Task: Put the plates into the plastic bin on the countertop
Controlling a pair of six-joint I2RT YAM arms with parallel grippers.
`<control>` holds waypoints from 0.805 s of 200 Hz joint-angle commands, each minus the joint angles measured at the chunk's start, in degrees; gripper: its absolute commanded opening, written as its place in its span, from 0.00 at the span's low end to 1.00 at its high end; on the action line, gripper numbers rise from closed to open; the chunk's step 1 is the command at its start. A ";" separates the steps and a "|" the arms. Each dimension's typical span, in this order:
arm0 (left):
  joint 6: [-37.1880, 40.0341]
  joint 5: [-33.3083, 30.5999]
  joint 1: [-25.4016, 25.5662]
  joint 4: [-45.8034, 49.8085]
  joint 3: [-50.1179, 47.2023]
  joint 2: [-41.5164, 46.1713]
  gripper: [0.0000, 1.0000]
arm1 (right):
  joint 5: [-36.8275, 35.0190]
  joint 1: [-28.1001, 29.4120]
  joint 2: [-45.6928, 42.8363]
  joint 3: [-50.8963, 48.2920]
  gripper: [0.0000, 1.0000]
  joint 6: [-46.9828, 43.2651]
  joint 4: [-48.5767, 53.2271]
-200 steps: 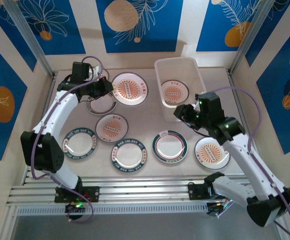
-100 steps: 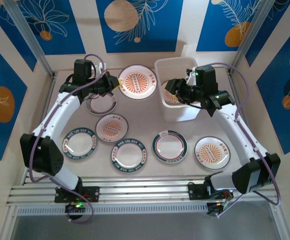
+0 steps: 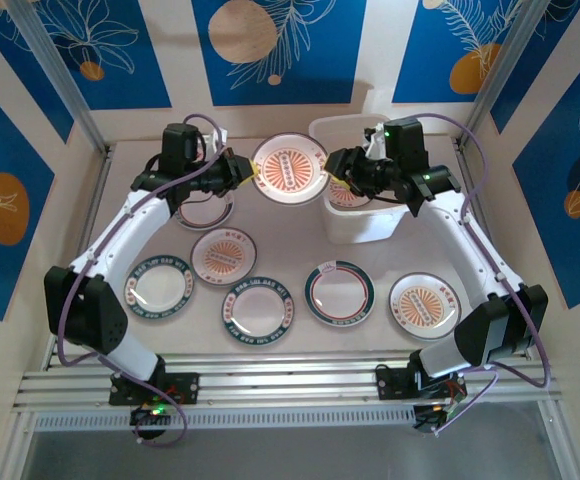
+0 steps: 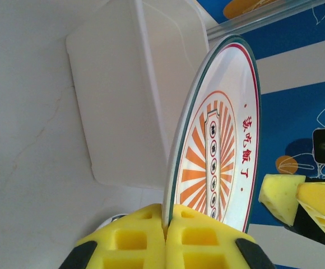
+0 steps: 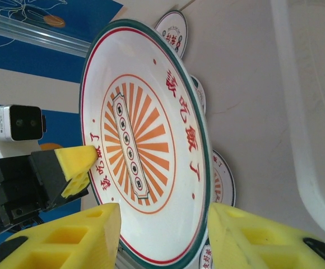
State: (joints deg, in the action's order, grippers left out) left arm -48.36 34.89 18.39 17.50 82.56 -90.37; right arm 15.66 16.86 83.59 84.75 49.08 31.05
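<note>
My left gripper (image 3: 248, 172) is shut on the left rim of a white plate (image 3: 290, 168) with an orange sunburst centre, held in the air just left of the plastic bin (image 3: 355, 225). In the left wrist view the fingers (image 4: 202, 235) pinch that plate (image 4: 218, 145) edge-on, with the bin (image 4: 123, 95) behind. My right gripper (image 3: 335, 165) is open at the plate's right side, over the bin's left wall. In the right wrist view its gripper (image 5: 165, 224) has the plate (image 5: 145, 145) showing between the spread fingers, not clamped. Another orange plate (image 3: 348, 197) lies in the bin.
Several plates lie on the countertop (image 3: 390, 255): an orange one (image 3: 223, 254), green-rimmed ones (image 3: 158, 283) (image 3: 258, 307) (image 3: 339, 292), an orange one (image 3: 424, 304) at front right, and one (image 3: 205, 208) under the left arm. Cream walls close the sides; an aluminium rail (image 3: 270, 385) runs along the front.
The right arm swung from the front right up over the bin to the held plate. The left gripper carried the plate to the right, toward the bin.
</note>
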 commanded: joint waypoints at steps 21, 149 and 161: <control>-1.30 0.06 0.85 -4.26 0.25 3.23 0.00 | -1.18 -0.34 -0.13 1.16 0.44 -2.32 3.69; -1.37 1.52 2.53 -4.20 1.28 2.65 0.00 | 0.56 -0.33 -0.32 -2.13 0.27 -1.09 0.00; -1.30 1.57 2.66 -4.07 1.22 2.52 0.00 | 0.69 -0.21 -0.29 -2.06 0.23 -0.90 -0.32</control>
State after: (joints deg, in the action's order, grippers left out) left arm -49.23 34.50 20.40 15.64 82.50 -89.30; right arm 14.81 16.27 82.65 82.61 48.38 31.09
